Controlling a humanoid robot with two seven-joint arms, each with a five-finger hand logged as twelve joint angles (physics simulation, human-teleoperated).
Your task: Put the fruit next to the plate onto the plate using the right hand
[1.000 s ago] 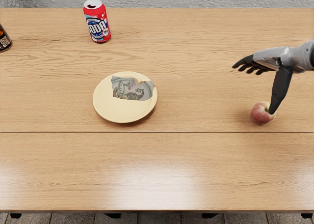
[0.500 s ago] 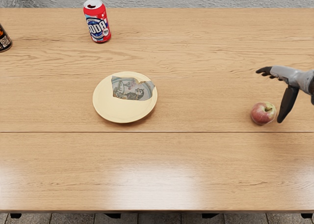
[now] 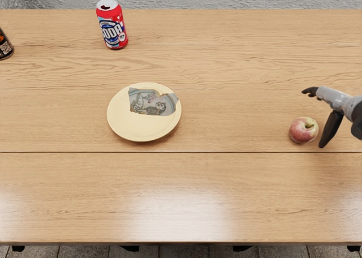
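Table [image 3: 181, 196]: light wood, seen from above at a slant, with a grey wall along the far edge.

Far left edge: a dark bottle [image 3: 4, 44], cut off by the frame, only part visible. It stands near the back of the table.

Back left: a red can [image 3: 112, 24], upright, with a blue and white label. It is well apart from the bottle and from the plate.

Left of centre: a pale yellow plate [image 3: 136, 129], round, lying flat. A printed patch of irregular outline covers its far part. Nothing lies on it.

Right side: an apple [image 3: 304, 130], red with a yellowish patch, stem up. It rests on the table, well apart from the plate.

Far right edge: the right hand [image 3: 337, 104], its arm entering from the right. The hand is spread and grips nothing. Its fingers [image 3: 310, 91] point left, above and behind the apple. The dark thumb [image 3: 330, 130] hangs down just beside the apple's right side; contact cannot be confirmed.
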